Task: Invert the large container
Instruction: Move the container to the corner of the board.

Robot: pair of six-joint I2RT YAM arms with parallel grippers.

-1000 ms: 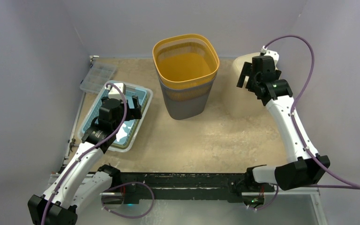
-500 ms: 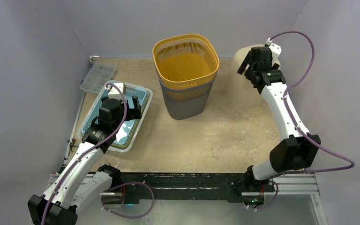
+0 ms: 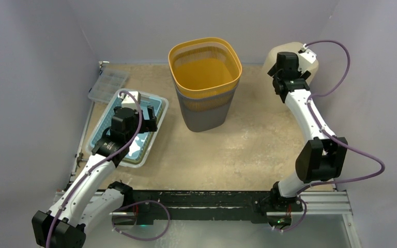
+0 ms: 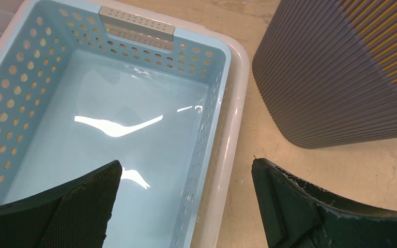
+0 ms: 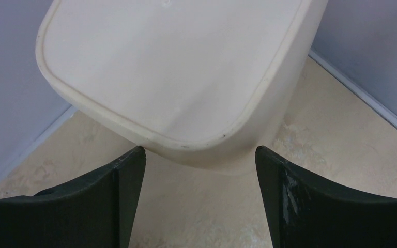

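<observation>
Cream lg. container [image 3: 311, 66]: upper right of top view, in the table [image 3: 238, 150] corner by the walls, flat closed face toward the R wrist cam. R gripper [image 5: 200, 151]: released, fingers flanking its near corner, no contact seen. L gripper [image 4: 186, 164]: released, over blue basket [image 4: 207, 129] in white tray [image 4: 238, 67], frame left. Yellow/grey bin [image 3: 205, 111]: top centre.

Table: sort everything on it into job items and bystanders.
Job, judging by where the right hand reaches:
- cream plastic container, flat face up
- right hand, open, flanking its near corner

Lying about:
- tall grey slatted bin with yellow liner
- pale blue perforated basket in a white tray
- clear plastic compartment box
- left hand, open above the basket
</observation>
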